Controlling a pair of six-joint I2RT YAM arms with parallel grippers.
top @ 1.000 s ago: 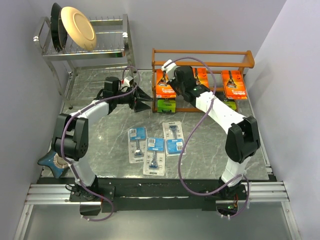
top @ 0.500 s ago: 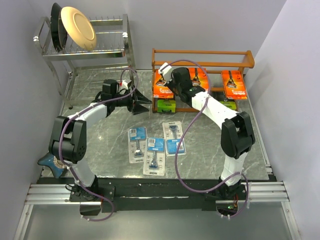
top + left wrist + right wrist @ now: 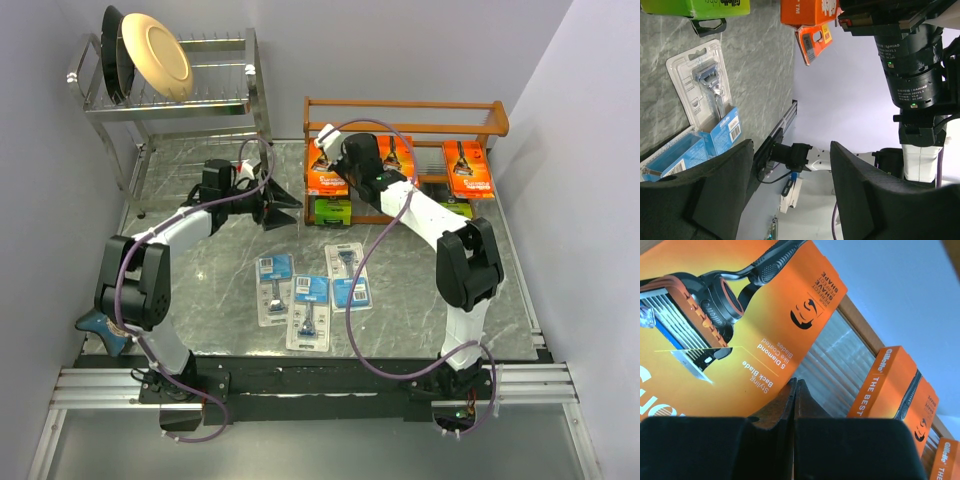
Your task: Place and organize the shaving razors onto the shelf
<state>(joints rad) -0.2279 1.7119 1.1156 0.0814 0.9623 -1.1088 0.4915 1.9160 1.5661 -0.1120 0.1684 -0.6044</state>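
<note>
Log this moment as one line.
left gripper: open, empty | right gripper: shut, at leftmost orange pack on shelf | blue blister cards: three on table, not shelved

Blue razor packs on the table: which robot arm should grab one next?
Probably left: the left hand is open and empty above the table near the blue razor packs; the right hand is shut up at the shelf by an orange pack.

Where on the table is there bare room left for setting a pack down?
Bare marble lies between the left arm and the blister cards, and between those cards and the right arm's base. Crowded: the shelf's left end, where orange pack, green box, left pincer and right pincer cluster.
</note>
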